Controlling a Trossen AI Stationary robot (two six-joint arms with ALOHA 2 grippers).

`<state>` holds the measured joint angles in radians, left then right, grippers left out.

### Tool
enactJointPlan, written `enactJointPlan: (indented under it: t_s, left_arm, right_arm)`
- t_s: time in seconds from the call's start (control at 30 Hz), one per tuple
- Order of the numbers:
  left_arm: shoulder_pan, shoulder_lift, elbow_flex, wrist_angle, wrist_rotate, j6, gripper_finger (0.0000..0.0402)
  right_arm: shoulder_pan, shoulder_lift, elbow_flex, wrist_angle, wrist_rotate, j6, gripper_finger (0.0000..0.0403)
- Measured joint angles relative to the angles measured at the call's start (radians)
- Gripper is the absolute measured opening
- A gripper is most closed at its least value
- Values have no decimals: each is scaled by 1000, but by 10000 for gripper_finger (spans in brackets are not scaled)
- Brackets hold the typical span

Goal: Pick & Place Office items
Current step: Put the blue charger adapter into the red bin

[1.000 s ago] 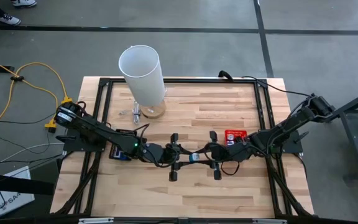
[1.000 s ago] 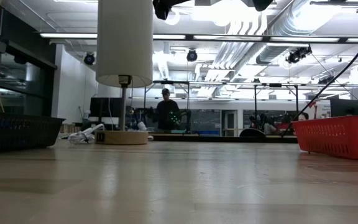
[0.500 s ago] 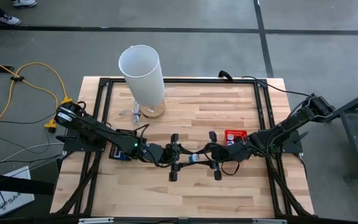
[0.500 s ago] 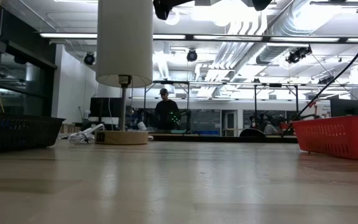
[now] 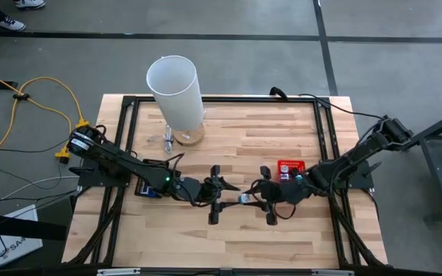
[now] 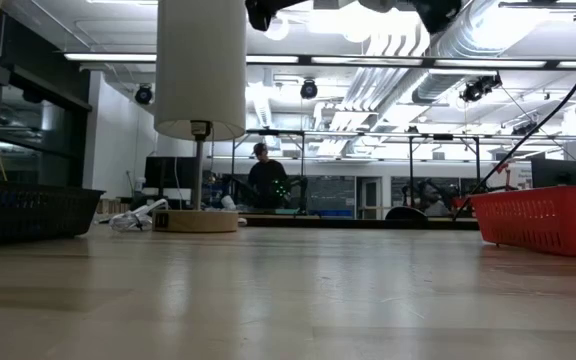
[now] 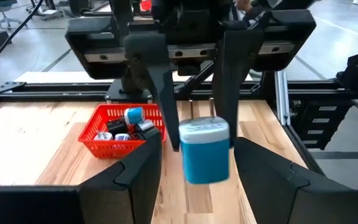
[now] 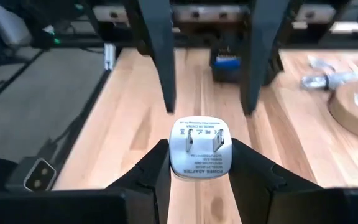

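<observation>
High view: the two grippers have barely moved since a second ago. Then they met tip to tip mid-table with the small blue-and-white power adapter [image 5: 245,198] between them; now the right gripper [image 5: 258,198] is still mid-table and holds the adapter there, while the left gripper [image 5: 222,196] sits where it was, toward the front of the table's middle. Right wrist view confirms it: right fingers clamped on the adapter [image 8: 200,149], prong face toward the camera, held clear of the wood. Left wrist view shows the left fingers [image 7: 135,180] spread with nothing between them, the adapter [image 7: 204,151] out ahead in the other arm's grasp. So I read the handover as done, left to right. The red basket [image 5: 289,169] sits just behind the right gripper, nearer the right edge, and already holds several small blue, black and white pieces [image 7: 129,125]. Next step, I'd guess: swing right and drop into the basket. Risk is a thin hold on the adapter's sides; it could twist during the move.
</observation>
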<state>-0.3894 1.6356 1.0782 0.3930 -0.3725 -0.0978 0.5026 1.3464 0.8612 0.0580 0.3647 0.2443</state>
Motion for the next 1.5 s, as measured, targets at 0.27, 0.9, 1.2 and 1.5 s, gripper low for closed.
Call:
enactJointPlan:
  t_s: [0.27, 0.9, 1.2, 1.5]
  left_arm:
    - [-11, 0, 0, -7, 3, -7, 193]
    - [-21, 0, 0, -19, 5, -14, 193]
    - [-22, 0, 0, -41, 6, -23, 193]
    - [-21, 0, 0, -52, 7, -30, 193]
  right_arm:
    - [43, -22, 0, -211, 139, 143, 119]
    - [-27, -105, -54, -1045, 203, 1014, 120]
    - [0, -92, -131, -1029, 47, 1197, 121]
    - [16, -50, -143, -1025, -5, 1246, 121]
